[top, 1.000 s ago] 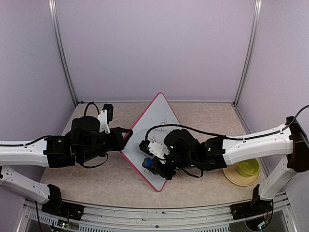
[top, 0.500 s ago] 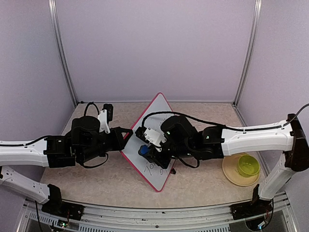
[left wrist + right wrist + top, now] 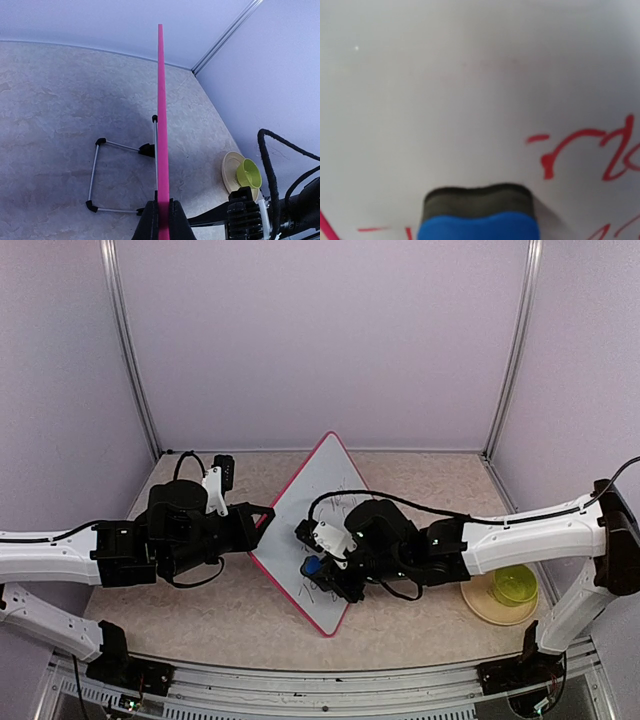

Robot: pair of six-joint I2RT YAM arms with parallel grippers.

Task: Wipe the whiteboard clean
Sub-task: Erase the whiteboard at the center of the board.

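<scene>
The whiteboard (image 3: 326,480), white with a pink rim, stands tilted on one corner like a diamond in the top view. My left gripper (image 3: 264,522) is shut on its left corner. In the left wrist view the board is edge-on as a pink strip (image 3: 160,115), with the gripper (image 3: 163,220) pinching it. My right gripper (image 3: 322,562) is shut on a blue eraser (image 3: 313,567) and presses its dark felt against the board's lower half. The right wrist view shows the eraser (image 3: 479,215) on the white surface (image 3: 445,85), red handwriting (image 3: 590,150) to its right, and no fingers.
A green cup (image 3: 513,587) sits on a pale plate (image 3: 480,606) at the table's right, also seen in the left wrist view as a cup (image 3: 248,172). The board's wire stand (image 3: 94,172) with black feet rests behind it. Purple walls enclose the table.
The right gripper carried the eraser up and left across the board, then back down and right. The left gripper and the board have stayed put.
</scene>
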